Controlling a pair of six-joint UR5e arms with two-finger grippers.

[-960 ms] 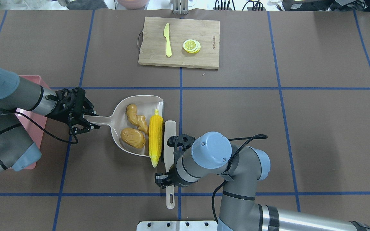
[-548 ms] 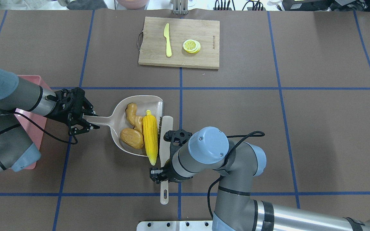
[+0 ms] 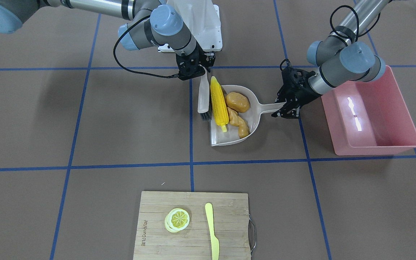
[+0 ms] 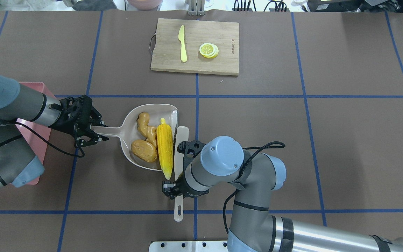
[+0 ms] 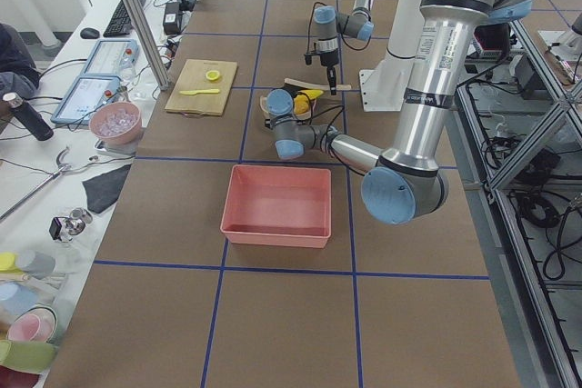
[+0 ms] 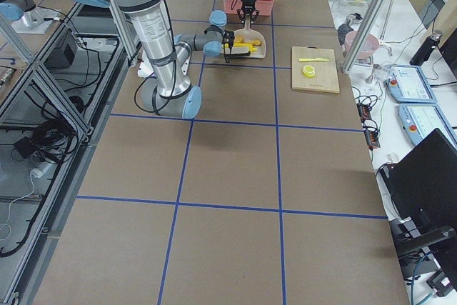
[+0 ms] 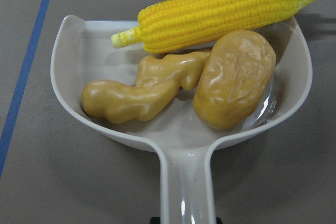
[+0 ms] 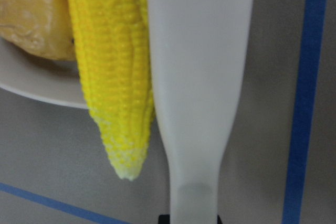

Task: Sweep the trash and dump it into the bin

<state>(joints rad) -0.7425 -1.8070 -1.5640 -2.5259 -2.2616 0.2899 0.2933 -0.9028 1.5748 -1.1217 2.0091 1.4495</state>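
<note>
Found left gripper (image 4: 103,131) clenched on the dustpan (image 4: 133,113) handle, pan flat on the table. Found right gripper (image 4: 177,190) clamped on the brush (image 4: 181,134) handle, bristles pressed against the corn (image 4: 164,147). Noted ginger (image 4: 146,128) and potato (image 4: 144,150) well inside the pan. Noted corn lying along the open mouth, touching the ginger, with its robot-side tip overhanging the pan's rim. Located bin (image 3: 392,119) just beyond the left gripper, apart from the pan.

Judged sweeping nearly complete, corn not fully seated. Recommend pushing square to the corn's length, low and slow, to avoid rolling it over the bristles or pivoting it out by the overhanging end. Recommend bracing the pan flat against the push and lifting only after seating the corn behind the lip.
</note>
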